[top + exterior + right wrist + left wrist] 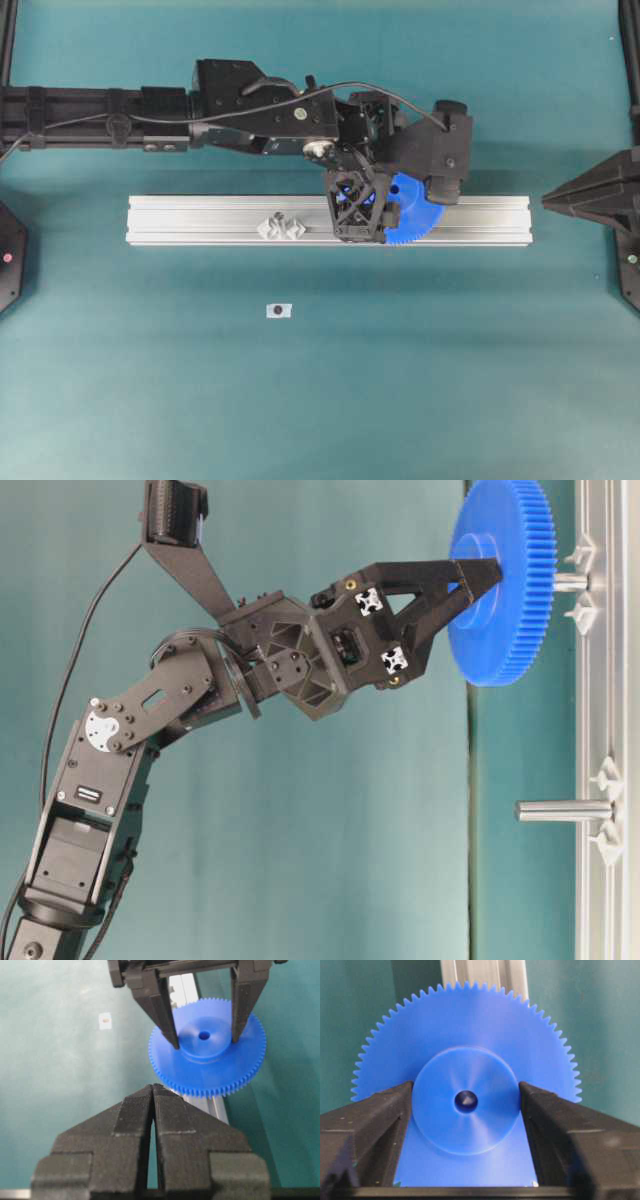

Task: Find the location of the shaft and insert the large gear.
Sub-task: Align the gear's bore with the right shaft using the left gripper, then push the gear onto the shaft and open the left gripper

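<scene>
Left end effector (466, 1105) held the big blue gear (466, 1055) by its round hub, over the silver rail (200, 215), on a thin peg (570, 581). Right end effector (152, 1092) was closed.

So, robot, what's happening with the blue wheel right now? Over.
Left gripper fingers either side of the blue gear's hub. Gear sits on the peg above the rail. Right gripper shut, back. Nothing in the way.
</scene>
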{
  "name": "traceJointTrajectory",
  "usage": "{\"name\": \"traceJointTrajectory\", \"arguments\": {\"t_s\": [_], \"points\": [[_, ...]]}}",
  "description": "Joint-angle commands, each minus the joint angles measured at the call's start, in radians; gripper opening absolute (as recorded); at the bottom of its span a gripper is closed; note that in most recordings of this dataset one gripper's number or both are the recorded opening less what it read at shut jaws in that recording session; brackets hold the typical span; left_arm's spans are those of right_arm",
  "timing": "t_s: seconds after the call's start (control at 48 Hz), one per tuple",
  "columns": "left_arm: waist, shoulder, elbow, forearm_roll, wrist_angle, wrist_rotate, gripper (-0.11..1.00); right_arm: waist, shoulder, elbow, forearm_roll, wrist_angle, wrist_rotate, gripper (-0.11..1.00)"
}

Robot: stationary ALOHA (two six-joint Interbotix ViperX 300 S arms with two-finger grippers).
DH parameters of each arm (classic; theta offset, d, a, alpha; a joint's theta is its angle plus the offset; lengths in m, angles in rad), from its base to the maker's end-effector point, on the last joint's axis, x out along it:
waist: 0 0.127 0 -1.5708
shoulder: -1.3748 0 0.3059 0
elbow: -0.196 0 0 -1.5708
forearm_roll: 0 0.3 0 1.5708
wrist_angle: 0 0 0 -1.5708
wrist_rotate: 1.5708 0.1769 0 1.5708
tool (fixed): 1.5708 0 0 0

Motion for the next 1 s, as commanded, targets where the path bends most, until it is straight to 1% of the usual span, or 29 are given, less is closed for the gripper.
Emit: {"name": "traceJointTrajectory", "arguments": {"t_s": [0.0, 0.292, 0.563, 0.813, 0.98], "points": [[-0.003, -0.015, -0.011, 0.003, 0.005, -0.003, 0.83, -0.002, 0.005, -0.009, 0.0, -0.009, 0.011, 0.07], [0.0, -0.012, -0.023, 0.003, 0.028, -0.002, 0.86, -0.003, 0.005, -0.009, 0.0, -0.009, 0.011, 0.07], [0.002, -0.011, -0.032, 0.003, 0.041, -0.003, 0.93, -0.002, 0.003, -0.009, 0.0, -0.009, 0.011, 0.07], [0.0, -0.006, -0.043, 0.003, 0.103, 0.0, 0.93, -0.003, -0.003, -0.009, 0.0, -0.008, 0.011, 0.07], [0.0, -0.003, -0.072, 0.005, 0.12, 0.0, 0.93, -0.002, -0.003, -0.009, 0.0, -0.008, 0.011, 0.07]]}}
